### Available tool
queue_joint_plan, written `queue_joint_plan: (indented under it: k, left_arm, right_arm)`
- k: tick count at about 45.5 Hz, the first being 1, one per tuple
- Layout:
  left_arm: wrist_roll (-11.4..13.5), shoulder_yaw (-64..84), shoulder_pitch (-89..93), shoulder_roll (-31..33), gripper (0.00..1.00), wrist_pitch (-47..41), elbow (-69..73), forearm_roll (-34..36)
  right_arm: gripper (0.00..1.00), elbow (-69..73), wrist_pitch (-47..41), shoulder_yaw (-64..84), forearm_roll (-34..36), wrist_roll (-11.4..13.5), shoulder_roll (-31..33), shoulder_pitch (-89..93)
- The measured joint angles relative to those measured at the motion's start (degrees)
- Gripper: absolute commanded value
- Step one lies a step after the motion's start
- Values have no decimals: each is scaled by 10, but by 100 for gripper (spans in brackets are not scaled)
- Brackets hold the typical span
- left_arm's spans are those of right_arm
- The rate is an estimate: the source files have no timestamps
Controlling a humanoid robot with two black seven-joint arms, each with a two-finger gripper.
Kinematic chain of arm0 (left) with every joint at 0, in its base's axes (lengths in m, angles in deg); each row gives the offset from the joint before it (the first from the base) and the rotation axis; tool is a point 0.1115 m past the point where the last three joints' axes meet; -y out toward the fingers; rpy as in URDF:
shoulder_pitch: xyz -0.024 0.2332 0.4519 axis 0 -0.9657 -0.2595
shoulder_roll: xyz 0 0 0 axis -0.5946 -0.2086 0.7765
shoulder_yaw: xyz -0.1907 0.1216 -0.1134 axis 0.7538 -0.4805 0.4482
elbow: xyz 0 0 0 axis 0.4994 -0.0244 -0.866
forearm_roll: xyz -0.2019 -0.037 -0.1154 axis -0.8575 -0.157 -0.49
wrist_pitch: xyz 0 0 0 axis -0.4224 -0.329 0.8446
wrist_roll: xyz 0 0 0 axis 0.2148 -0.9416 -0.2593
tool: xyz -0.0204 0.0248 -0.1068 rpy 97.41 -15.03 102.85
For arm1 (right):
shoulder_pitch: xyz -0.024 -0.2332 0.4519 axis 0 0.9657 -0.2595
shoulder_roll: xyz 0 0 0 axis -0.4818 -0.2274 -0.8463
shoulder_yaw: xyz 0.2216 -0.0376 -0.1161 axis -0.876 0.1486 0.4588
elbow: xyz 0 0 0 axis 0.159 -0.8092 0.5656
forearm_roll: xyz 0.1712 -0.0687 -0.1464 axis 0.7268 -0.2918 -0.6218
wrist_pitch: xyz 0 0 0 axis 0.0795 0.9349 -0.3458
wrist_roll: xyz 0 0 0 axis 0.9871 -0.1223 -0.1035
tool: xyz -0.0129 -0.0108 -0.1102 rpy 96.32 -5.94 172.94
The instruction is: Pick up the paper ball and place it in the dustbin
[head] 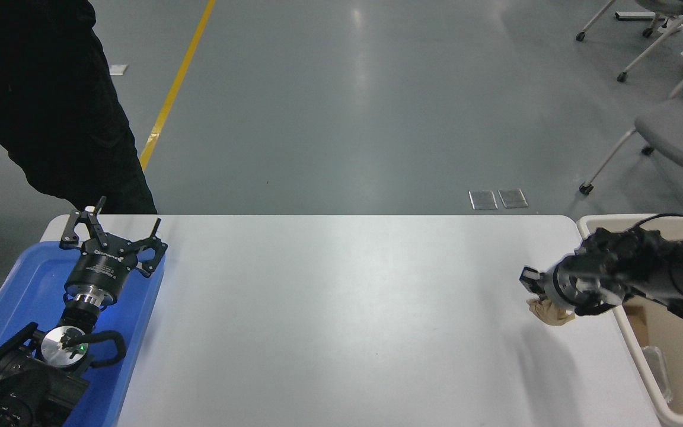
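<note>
The tan paper ball (550, 312) hangs under my right gripper (546, 296), which is shut on it and raised above the white table (341, 308) near its right edge. Only the lower part of the wad shows below the black fingers. The cream-white dustbin (626, 323) stands just right of the gripper, beside the table's right edge, and my right arm reaches across its rim. My left gripper (113, 228) is parked at the lower left, open, over the blue tray (21, 279).
A person in black clothing (51, 107) stands beyond the table's far left corner. Grey office chairs (673, 124) stand on the floor at the upper right. A brown item and some clear plastic lie inside the dustbin.
</note>
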Motion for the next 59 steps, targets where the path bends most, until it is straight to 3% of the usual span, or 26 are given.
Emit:
queue_joint_plan:
  k: [10,23,30,59]
  left_arm:
    - [-1,0,0,0,99,0,0,1]
    - [-1,0,0,0,99,0,0,1]
    - [-1,0,0,0,99,0,0,1]
    - [0,0,0,0,99,0,0,0]
  right_arm:
    - [0,116,-57,37,0,-2,25,-140]
    - [0,168,-266,54,0,-3,40,-300]
    - [0,179,-333,57,1,-3,48,-371]
    - [0,183,-391,64,0,-4,89,-456]
